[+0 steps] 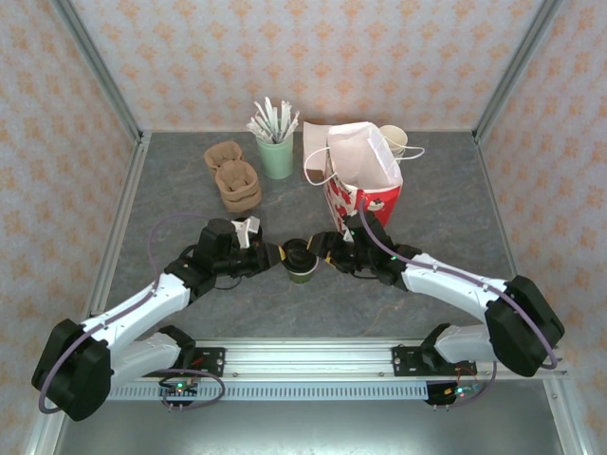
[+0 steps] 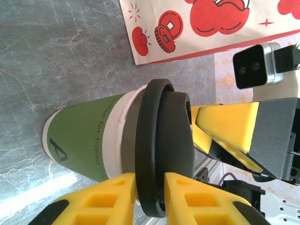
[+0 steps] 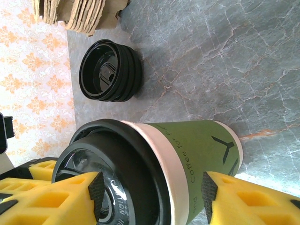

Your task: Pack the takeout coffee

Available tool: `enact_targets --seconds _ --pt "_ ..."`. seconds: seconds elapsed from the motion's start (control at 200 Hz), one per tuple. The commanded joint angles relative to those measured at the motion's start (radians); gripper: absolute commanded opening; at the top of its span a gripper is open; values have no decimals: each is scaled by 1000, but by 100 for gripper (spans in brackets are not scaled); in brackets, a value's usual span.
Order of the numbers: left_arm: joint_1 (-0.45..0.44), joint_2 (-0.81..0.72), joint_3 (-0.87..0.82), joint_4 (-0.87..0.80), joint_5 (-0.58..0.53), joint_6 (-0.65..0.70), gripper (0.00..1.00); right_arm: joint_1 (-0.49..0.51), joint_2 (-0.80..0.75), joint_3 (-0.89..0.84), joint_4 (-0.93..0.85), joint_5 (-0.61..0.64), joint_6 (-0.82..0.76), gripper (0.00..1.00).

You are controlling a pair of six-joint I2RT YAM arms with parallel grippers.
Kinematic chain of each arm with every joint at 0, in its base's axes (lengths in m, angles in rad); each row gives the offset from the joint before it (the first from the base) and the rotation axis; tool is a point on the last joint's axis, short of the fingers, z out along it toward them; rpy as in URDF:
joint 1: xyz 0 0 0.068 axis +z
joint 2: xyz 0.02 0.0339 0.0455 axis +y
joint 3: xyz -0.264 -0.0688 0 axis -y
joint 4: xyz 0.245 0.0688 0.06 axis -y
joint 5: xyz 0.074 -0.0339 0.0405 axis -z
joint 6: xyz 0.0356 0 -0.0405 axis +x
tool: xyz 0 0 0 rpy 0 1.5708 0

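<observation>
The takeout coffee (image 1: 302, 262), an olive-green paper cup with a black lid, stands on the table in front of the red-and-white bag (image 1: 363, 180). My left gripper (image 1: 277, 256) reaches it from the left. In the left wrist view the left gripper (image 2: 150, 180) is part open around the rim of the black lid (image 2: 161, 140). My right gripper (image 1: 327, 252) comes in from the right. In the right wrist view the right gripper (image 3: 151, 190) is open around the cup (image 3: 197, 154): one pad lies over the lid top, the other beside the lower wall.
A low stack of loose black lids (image 3: 110, 70) sits close beside the cup. Brown cardboard carriers (image 1: 234, 182) and a green holder of stirrers (image 1: 276, 152) stand at the back. Cream-rimmed cups (image 1: 394, 140) stand behind the open bag.
</observation>
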Motion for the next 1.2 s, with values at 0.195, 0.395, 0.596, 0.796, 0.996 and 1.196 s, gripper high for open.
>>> enact_targets --seconds 0.195,0.395,0.596,0.796,0.996,1.196 --pt "5 20 -10 1 -19 24 23 5 31 46 44 -24 -14 60" --pt "5 29 -9 -4 -19 32 24 6 31 51 44 -29 -17 60" --pt "6 37 -7 -9 -17 36 34 5 32 56 35 -33 -19 64" --pt "4 52 4 -11 -10 46 35 5 30 62 32 -35 -22 64" --pt "4 54 44 -69 -13 86 48 6 28 62 7 -43 -38 64" --pt "3 44 88 -119 -13 123 68 9 24 57 -27 -45 -61 64"
